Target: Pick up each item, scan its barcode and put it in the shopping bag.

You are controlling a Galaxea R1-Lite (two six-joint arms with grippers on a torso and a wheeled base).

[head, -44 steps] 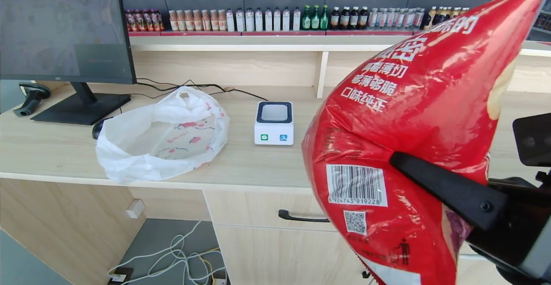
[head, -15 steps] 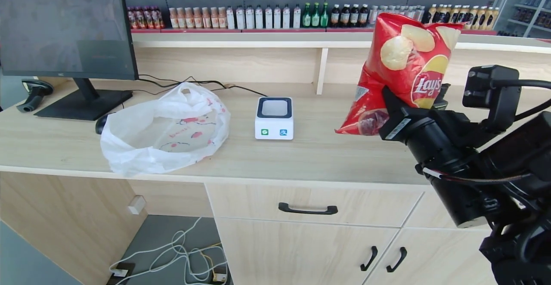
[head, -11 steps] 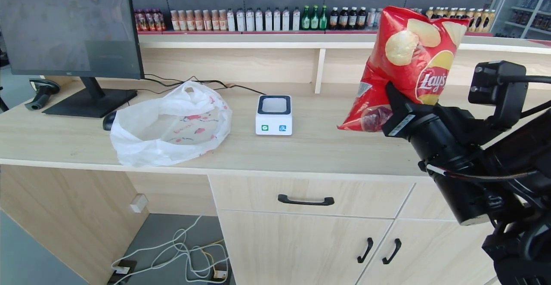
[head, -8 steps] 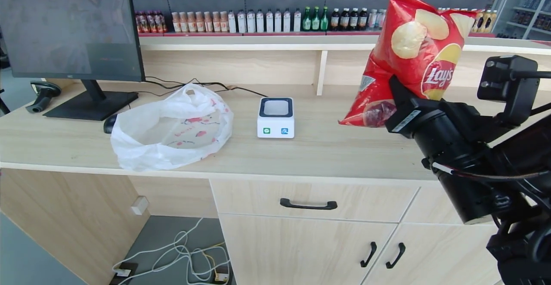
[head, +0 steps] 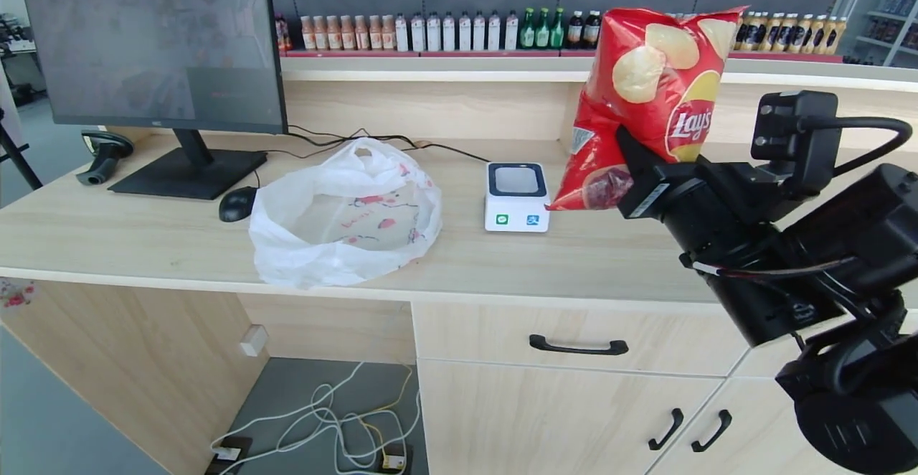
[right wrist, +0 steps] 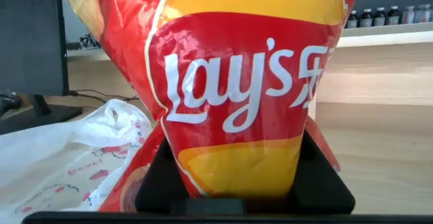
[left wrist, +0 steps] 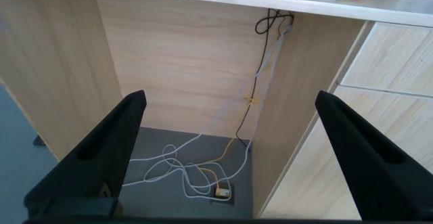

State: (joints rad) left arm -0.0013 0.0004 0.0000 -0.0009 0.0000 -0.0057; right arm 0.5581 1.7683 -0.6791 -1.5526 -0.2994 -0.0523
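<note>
I can't see the chip bag's (head: 656, 80) back or my right gripper's (head: 625, 168) far finger; it clamps the bag's lower end, upright over the counter (head: 143, 238) beside the scanner (head: 516, 196). My left gripper (left wrist: 230, 143) gapes wide.

1. Small shop; I'm at the checkout.
2. Behind the desk (head: 107, 238): long shelves (head: 502, 52) w/ red edges, packed w/ rows of bottled drinks.
3. On the desk: white scanner box (head: 516, 195) w/ a window on top, monitor (head: 154, 41), mouse (head: 237, 204), handheld scanner (head: 104, 156) left of the monitor.
4. Plastic shopping bag (head: 344, 213) lies open beside the scanner box.
5. More stocked racks (head: 896, 23) at far right.
</note>
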